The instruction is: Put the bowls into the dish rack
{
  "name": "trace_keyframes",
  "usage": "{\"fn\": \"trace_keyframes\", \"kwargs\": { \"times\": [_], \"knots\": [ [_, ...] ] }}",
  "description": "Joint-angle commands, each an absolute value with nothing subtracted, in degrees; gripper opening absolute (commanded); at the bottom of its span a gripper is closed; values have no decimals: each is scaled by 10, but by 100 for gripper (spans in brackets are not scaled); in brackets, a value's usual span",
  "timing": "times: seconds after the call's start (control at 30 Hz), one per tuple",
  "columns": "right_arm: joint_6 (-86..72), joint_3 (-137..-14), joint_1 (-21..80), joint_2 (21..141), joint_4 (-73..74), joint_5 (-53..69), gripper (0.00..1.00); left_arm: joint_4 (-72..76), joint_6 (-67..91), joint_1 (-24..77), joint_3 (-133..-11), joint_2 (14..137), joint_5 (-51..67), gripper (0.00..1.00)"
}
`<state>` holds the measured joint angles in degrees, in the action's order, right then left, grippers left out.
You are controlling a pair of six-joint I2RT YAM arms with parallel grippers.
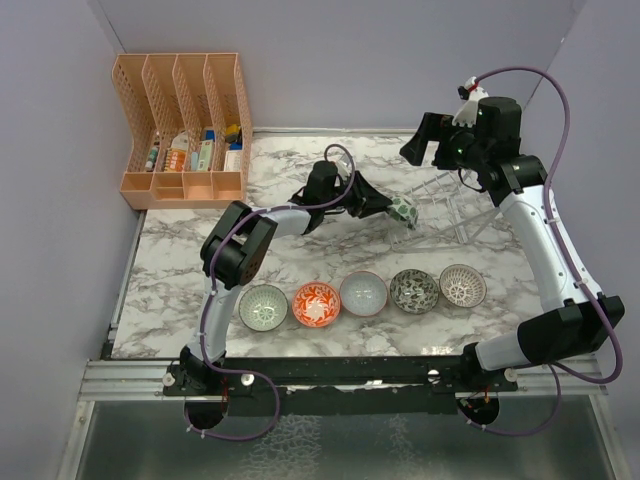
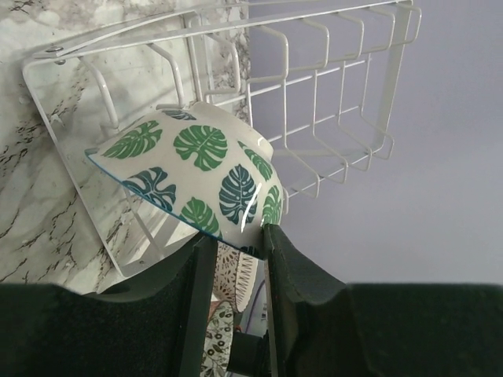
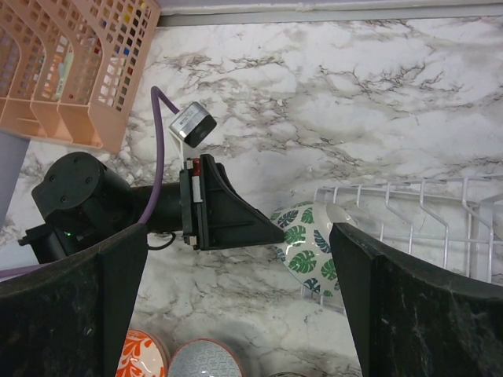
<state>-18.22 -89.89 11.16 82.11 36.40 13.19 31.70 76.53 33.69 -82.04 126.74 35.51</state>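
Grips the tilted green-leaf bowl [image 2: 196,169] by its rim with the left tool [image 2: 238,236], at the end of the dish rack [image 2: 316,78]. Holds the right tool [image 3: 236,236] wide open.

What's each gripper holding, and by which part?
Left gripper pinches the green-leaf bowl by its rim, at the dish rack. Right gripper is open and empty.

The left gripper [image 2: 238,238] pinches the rim of the green-leaf bowl [image 2: 196,169], one dark pad under the rim and the other against the outer wall. The bowl hangs tilted, foot up and away, over the near end of the dish rack [image 2: 330,86], whose thin white ribs stand on the marble worktop [image 2: 31,196]. Between the fingers [image 2: 302,275] a lattice-patterned bowl [image 2: 234,273] shows below.
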Motion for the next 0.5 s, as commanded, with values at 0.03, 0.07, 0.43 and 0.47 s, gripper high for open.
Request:
{"fn": "trace_keyframes", "kwargs": {
  "times": [0.03, 0.07, 0.43, 0.47],
  "knots": [
    [-187, -897, 109, 812, 350, 134, 100, 321, 780, 340, -811, 1258, 314, 28],
    [-187, -897, 109, 813, 349, 135, 100, 324, 786, 342, -812, 1260, 310, 28],
    [-188, -887, 108, 809, 343, 139, 100, 430, 902, 351, -760, 1267, 287, 49],
    [-188, -887, 109, 809, 343, 140, 100, 436, 912, 351, -755, 1266, 282, 50]
  ]
}}
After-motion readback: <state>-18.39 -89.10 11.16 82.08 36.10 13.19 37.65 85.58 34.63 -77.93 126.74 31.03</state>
